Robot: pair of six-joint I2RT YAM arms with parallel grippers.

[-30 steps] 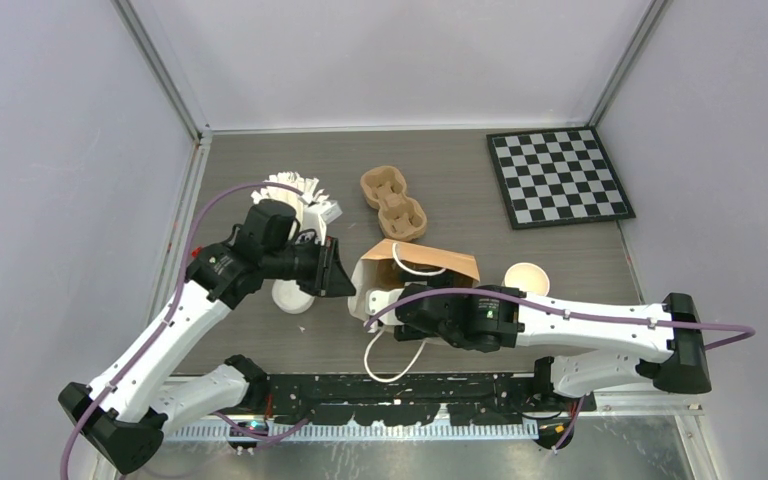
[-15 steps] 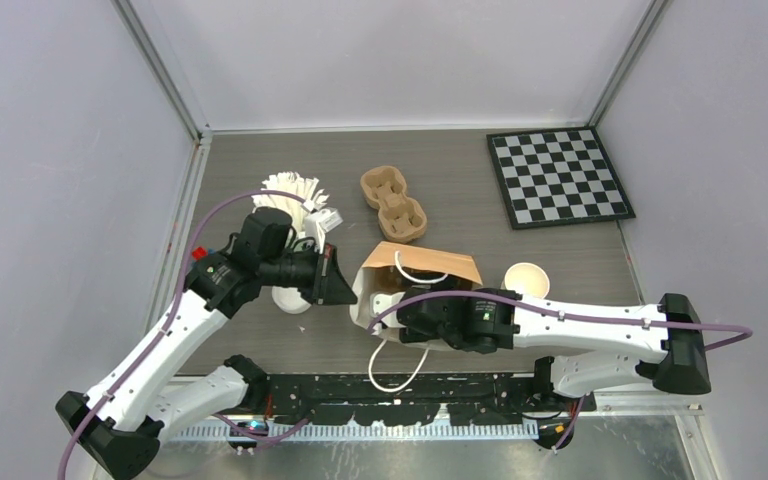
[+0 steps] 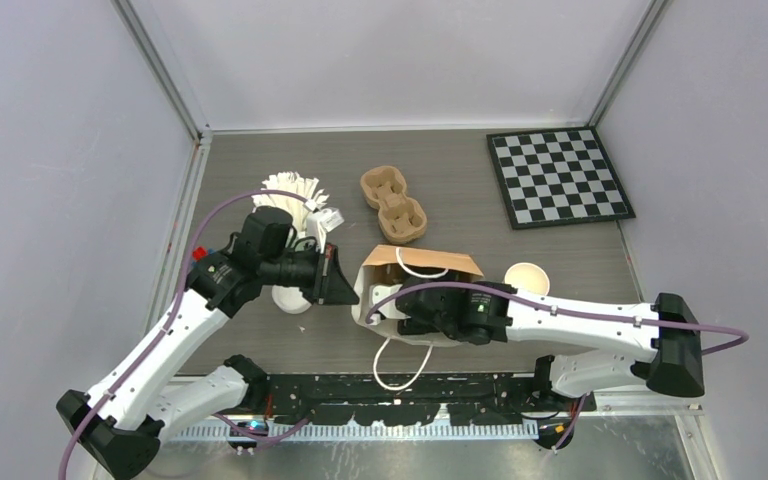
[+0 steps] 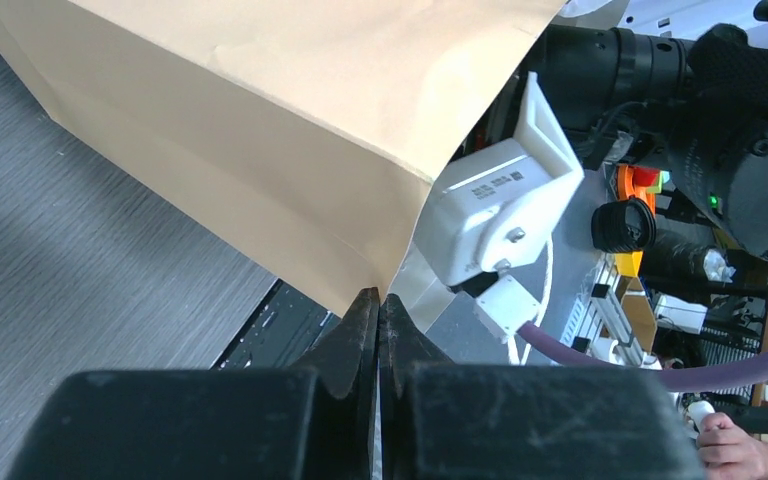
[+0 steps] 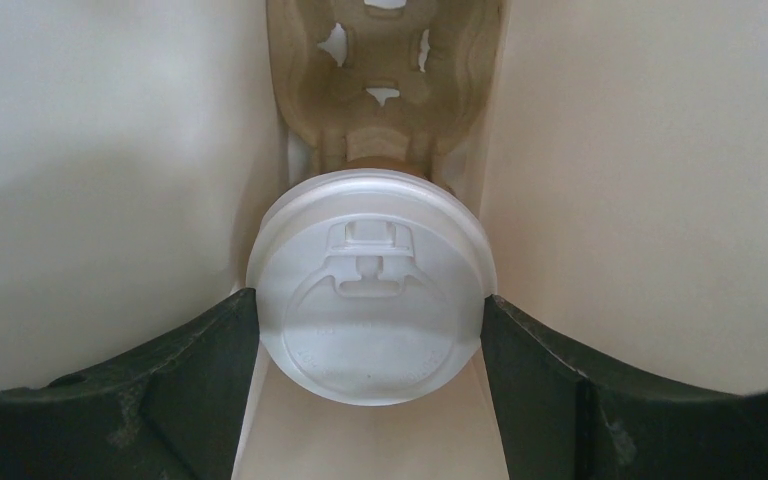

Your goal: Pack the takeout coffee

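The takeout coffee [image 5: 370, 300] shows only in the right wrist view: its round white lid faces the camera inside the brown paper bag [image 3: 430, 262], in front of a pulp cup carrier [image 5: 385, 80]. My right gripper [image 5: 370, 330] reaches into the bag's mouth, and its dark fingers [image 5: 210, 350] press the lid's two sides. From above the cup is hidden by the bag and arm. My left gripper [image 3: 352, 288] is shut on the left edge of the bag's mouth [image 4: 400, 180], with the paper pinched at the tips of the gripper [image 4: 378, 300].
A second pulp carrier [image 3: 394, 203] lies behind the bag. A lidless paper cup [image 3: 526, 278] stands to the bag's right. Thin white straws or stirrers [image 3: 295, 190] are behind the left arm. A checkerboard [image 3: 557, 177] lies far right. The bag's white handle loop [image 3: 400, 365] trails toward the near edge.
My left gripper has closed on the bag's edge. The right arm has pushed a little further into the bag, and the bag has shifted slightly.
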